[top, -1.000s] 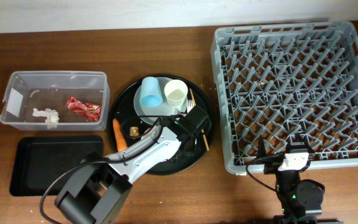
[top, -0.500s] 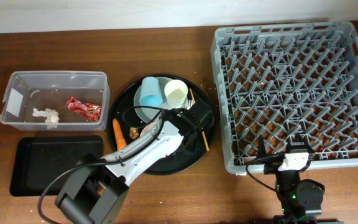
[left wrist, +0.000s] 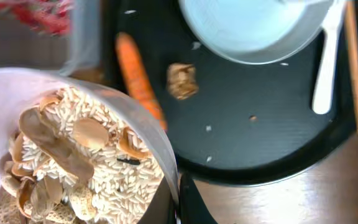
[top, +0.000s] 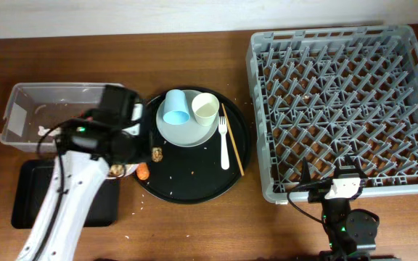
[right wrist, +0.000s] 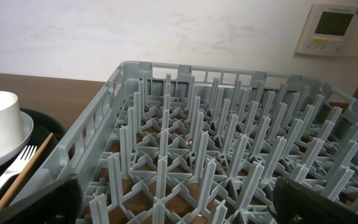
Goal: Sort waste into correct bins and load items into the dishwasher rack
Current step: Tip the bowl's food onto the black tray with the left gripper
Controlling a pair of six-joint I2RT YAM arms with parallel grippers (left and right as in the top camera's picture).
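The left gripper (left wrist: 176,198) is clenched on the rim of the white bowl (left wrist: 2,99), lower left of the wrist view, heaped with rice-like food scraps (left wrist: 104,168). It is best kept level until over the flat black tray (top: 35,192), then tipped slowly.

Grey plastic rack (top: 339,101), glossy wooden table (top: 194,225)
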